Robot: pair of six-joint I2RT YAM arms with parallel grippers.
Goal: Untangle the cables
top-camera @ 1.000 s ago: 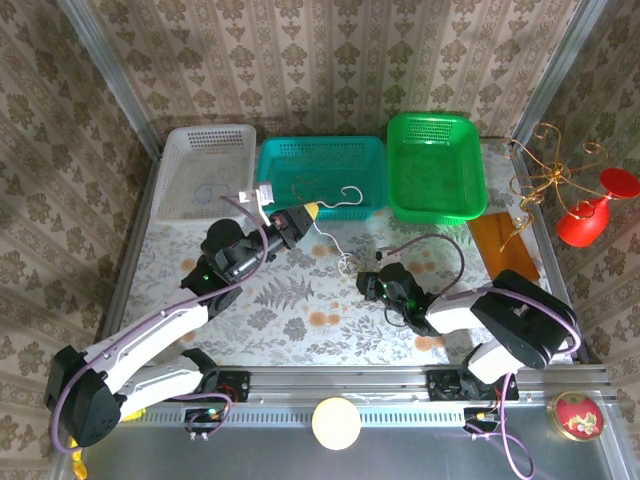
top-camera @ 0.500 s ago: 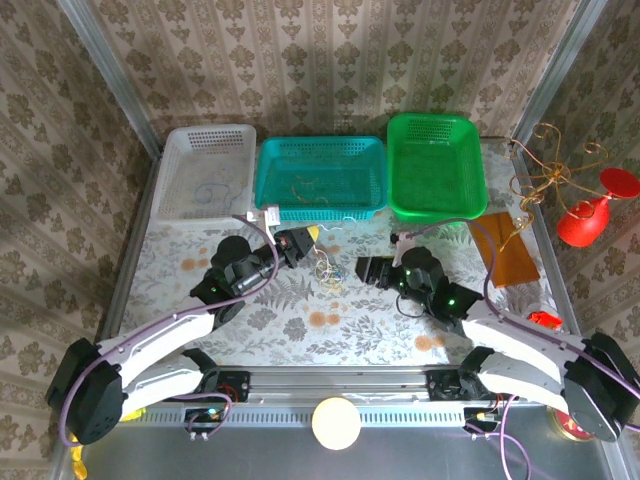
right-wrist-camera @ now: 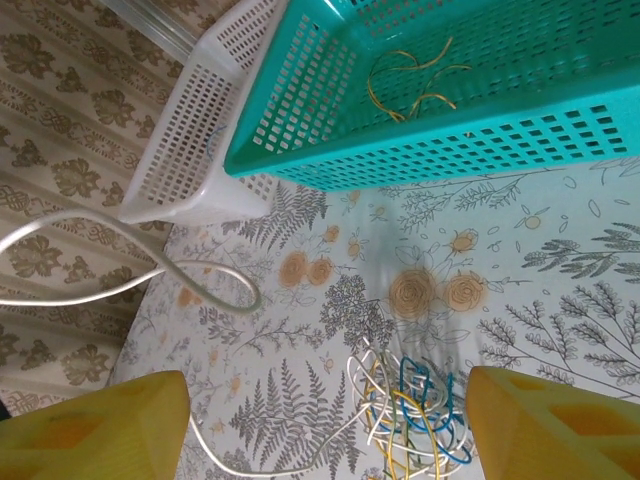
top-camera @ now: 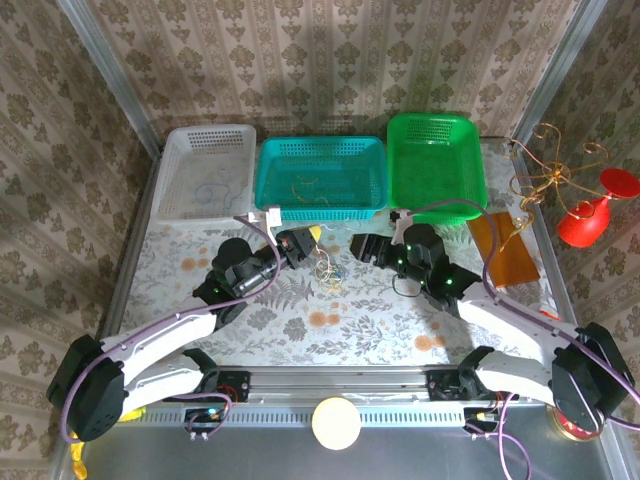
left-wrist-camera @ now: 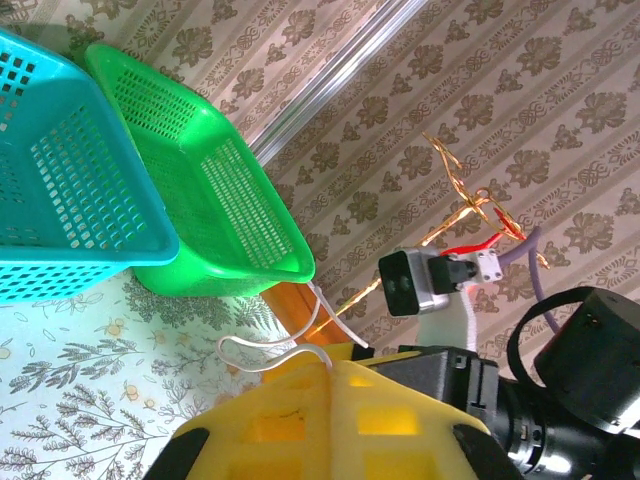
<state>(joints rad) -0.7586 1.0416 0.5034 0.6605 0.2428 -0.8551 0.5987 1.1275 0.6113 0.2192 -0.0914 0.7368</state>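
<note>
Backdrop: damask wallpaper on every wall, and a floral-print table (top-camera: pixel 300 330) under both arms.

Baskets: along the far edge I see a white basket (top-camera: pixel 210 131), a teal basket (top-camera: pixel 320 143) and a green basket (top-camera: pixel 435 120), side by side from left to right.

Cables (top-camera: pixel 326 270): a small clump of blue, yellow-gold and white loops lies on the table between the two grippers. It sits just in front of the teal basket and outside all three baskets.

White cable (left-wrist-camera: pixel 290 350): one pale strand rises from the clump toward the left gripper. In the right wrist view it arcs in from the left edge as a long loop.

Left gripper (top-camera: pixel 313 233): closed tight. In its own wrist view the yellow fingers (left-wrist-camera: pixel 290 430) meet, and the white cable comes out right at their seam (pinched there, as far as I can judge).

Right gripper (top-camera: pixel 362 246): jaws stand wide apart and hold nothing. In its wrist view the clump (right-wrist-camera: pixel 410 415) lies on the table below the gap, nearer the right-hand finger (right-wrist-camera: pixel 550 420).

Sorted pieces: yellow-gold strands (right-wrist-camera: pixel 410 85) lie inside the teal basket, and a thin bluish cable (top-camera: pixel 210 190) lies in the white one.

Right side: a gold curly wire stand (top-camera: pixel 545 175) stands past the green basket, with a red vessel (top-camera: pixel 590 215) beside it.
</note>
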